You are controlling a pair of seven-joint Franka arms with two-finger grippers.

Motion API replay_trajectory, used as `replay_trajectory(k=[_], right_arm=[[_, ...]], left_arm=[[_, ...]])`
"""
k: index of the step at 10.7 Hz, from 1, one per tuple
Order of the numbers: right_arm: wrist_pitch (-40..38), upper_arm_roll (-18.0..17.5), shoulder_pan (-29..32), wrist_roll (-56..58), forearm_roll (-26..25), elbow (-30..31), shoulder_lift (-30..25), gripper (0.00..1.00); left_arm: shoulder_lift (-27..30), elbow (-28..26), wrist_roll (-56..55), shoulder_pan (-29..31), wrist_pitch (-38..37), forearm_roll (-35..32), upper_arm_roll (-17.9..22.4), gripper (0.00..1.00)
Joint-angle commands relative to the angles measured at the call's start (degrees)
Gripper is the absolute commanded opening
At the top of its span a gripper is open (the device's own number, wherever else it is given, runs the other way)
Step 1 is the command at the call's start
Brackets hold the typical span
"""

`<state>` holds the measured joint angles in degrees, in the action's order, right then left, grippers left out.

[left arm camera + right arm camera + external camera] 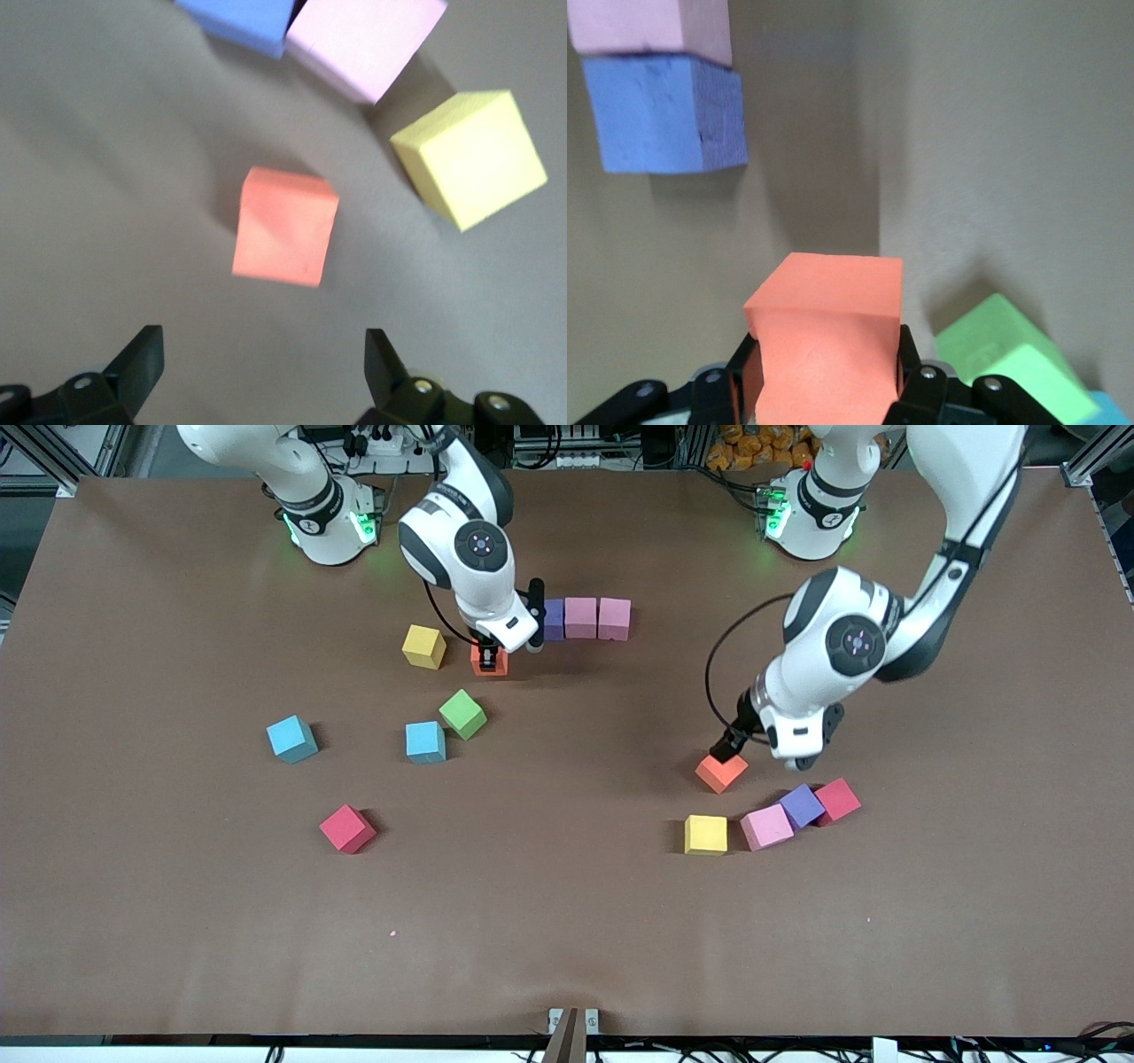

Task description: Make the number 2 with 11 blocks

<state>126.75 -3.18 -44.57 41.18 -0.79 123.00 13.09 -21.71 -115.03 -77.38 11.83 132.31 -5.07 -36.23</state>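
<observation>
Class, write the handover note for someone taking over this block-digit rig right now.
Right pincer: shut on an orange block, beside the yellow block.
Left pincer: open, over another orange block.
Done: one row of three, purple and two pink.
Left: the rest; loose blocks lie nearer the front camera, including green and red.

You have bright, even overhead light on the brown table (567, 921), with short soft shadows beside each cube. Green base lamps glow near its top edge. Your right wrist view is slightly blurred; the green cube (1014, 363) sits out of focus.
</observation>
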Motion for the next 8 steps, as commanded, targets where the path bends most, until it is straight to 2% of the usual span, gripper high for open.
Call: replay_trajectory(k=[1, 4, 6, 8], right_arm=[[-3.3, -0.5, 1.3, -4.0, 0.7, -4.1, -0.1, 0.18], [-3.3, -0.6, 1.0, -14.2, 1.7, -7.6, 0.4, 0.18], [-1.7, -0.6, -0.6, -24.2, 3.9, -9.8, 2.0, 0.19], [-1.5, -0.6, -1.7, -33.2, 4.0, -14.1, 5.6, 0.19]], left_arm=[[-8.7, 9.2, 0.9, -0.7, -3.6, -6.8, 0.9, 1.00], [-14.1, 13.2, 0.9, -1.0, -3.7, -12.9, 2.0, 1.00], [-14.9, 13.7, 0.8, -1.2, -3.7, -13.2, 2.0, 1.00], [-14.7, 13.3, 0.5, -1.6, -4.7, -13.2, 1.9, 1.00]])
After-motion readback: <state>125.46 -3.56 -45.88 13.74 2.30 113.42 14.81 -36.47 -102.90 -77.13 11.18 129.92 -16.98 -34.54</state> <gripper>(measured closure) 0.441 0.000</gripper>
